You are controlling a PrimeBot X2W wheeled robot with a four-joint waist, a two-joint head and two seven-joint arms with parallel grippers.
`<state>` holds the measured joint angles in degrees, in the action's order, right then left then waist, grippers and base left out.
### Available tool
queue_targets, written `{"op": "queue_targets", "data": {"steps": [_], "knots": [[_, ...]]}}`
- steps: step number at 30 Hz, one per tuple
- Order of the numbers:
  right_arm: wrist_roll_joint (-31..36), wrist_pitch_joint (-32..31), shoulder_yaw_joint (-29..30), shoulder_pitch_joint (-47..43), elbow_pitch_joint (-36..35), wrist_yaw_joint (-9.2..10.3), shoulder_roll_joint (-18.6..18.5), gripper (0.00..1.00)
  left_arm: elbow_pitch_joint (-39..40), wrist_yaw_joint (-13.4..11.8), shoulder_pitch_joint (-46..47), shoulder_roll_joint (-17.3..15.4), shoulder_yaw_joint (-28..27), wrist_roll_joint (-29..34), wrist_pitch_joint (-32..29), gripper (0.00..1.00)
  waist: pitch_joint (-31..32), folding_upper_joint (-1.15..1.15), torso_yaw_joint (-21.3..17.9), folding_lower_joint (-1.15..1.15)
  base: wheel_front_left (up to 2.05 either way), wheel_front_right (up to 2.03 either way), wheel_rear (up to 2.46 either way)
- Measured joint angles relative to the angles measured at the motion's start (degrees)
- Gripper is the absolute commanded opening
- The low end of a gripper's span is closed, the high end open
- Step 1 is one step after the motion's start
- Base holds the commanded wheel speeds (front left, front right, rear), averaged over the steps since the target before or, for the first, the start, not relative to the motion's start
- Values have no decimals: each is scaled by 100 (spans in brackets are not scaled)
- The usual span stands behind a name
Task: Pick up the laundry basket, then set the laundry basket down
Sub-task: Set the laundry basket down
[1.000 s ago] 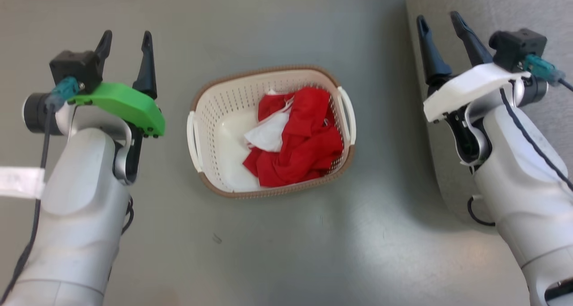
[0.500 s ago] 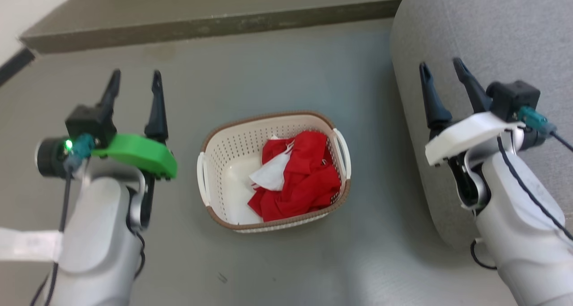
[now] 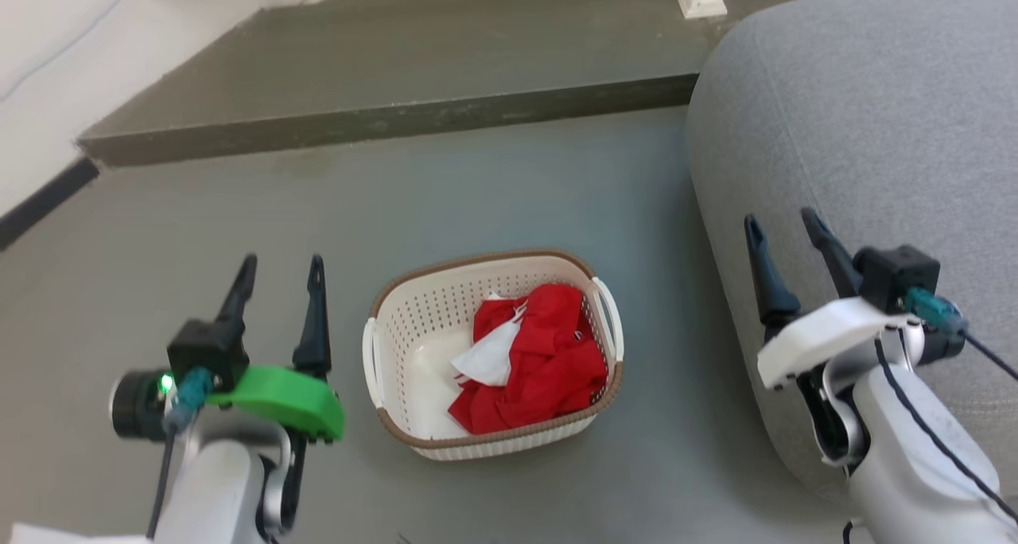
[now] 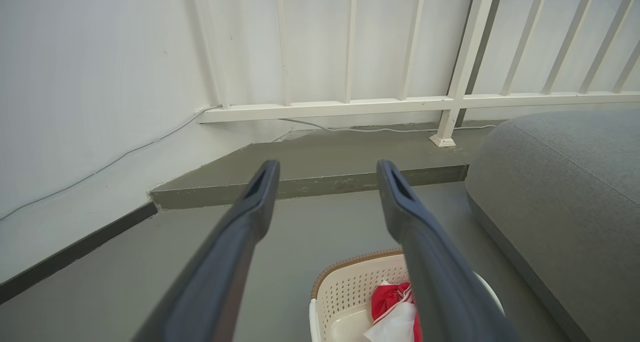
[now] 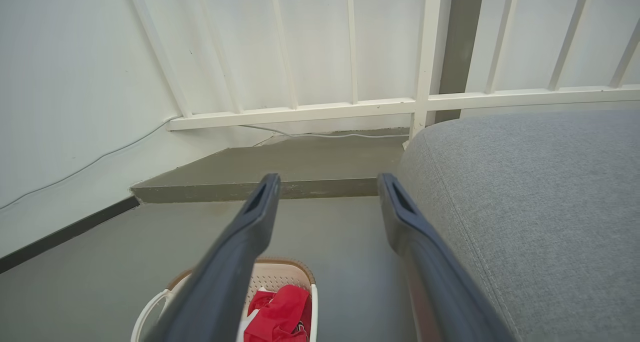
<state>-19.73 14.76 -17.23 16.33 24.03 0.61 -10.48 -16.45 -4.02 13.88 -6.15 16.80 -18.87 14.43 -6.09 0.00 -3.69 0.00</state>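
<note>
- The laundry basket (image 3: 417, 317) sits on the grey floor (image 3: 509, 186), in front of the robot and between its two arms. It is well short of the raised step (image 3: 382, 122) and apart from the grey sofa (image 3: 875, 130) on the robot's right.
- It holds a crumpled red garment (image 3: 557, 361) with a white cloth (image 3: 485, 357) tucked against it. Both lie toward the basket's right end, so the left part of the bottom is bare.
- The basket's long axis runs across the robot from left to right, turned slightly so the right end lies a little farther away. The white handles cap the short ends, with the left handle (image 3: 370, 349) facing the left arm and the right handle (image 3: 609, 313) facing the right arm.
- The left tool (image 3: 282, 264) is released and empty, its fingers spread and pointing ahead. It is just beside the left handle, with bare floor between them.
- The right tool (image 3: 779, 219) is also released and empty. It is over the sofa's edge and well apart from the right handle.
- The left arm looks nearer.
- In each wrist view the basket lies low in the frame, under the left tool (image 4: 326, 164) and the right tool (image 5: 328, 177), so both probably sit above it and aim past it.
- The lift has not begun. Judging from this, each tool must drop and swing inward to its handle.
</note>
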Motion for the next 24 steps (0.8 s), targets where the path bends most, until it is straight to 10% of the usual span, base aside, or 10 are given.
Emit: {"op": "queue_targets", "data": {"steps": [24], "knots": [[182, 0, 86, -1014, -388, 201, -36, 100, 684, -153, -1311, 37, 3, 157, 0, 100, 410, 0, 66, 0, 0, 0, 0]]}}
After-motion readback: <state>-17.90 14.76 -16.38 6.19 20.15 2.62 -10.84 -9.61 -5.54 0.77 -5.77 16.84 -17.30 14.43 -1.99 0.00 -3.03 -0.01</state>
